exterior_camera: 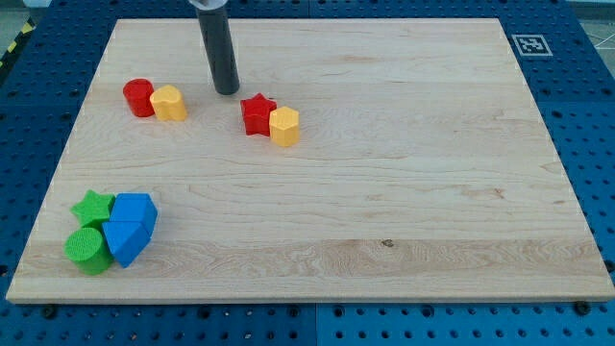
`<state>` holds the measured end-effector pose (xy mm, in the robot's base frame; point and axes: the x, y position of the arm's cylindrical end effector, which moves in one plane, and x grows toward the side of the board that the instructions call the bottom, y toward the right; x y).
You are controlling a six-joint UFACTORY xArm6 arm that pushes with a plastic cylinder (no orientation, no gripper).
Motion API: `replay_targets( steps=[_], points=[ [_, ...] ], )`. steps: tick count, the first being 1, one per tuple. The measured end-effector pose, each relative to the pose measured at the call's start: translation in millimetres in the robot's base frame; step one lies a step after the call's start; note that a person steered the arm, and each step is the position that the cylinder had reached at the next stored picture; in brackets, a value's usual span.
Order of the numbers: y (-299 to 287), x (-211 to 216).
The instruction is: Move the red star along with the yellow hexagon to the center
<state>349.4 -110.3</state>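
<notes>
The red star point(257, 113) lies on the wooden board, in the upper middle-left of the view. The yellow hexagon point(284, 126) touches it on its lower right side. My tip point(227, 90) rests on the board just up and to the left of the red star, a small gap apart from it. The rod rises from the tip to the view's top edge.
A red cylinder point(138, 97) and a yellow block point(169, 103) touch each other at the upper left. At the lower left a green star point(93, 207), a green cylinder point(88, 248) and two blue blocks point(130, 226) sit clustered near the board's edge point(29, 288).
</notes>
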Motion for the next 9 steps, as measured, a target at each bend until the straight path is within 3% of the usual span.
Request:
replay_targets(
  steps=[5, 7, 9],
  points=[
    [43.8, 63.3],
    [24.7, 56.9],
    [20.4, 82.6]
  ],
)
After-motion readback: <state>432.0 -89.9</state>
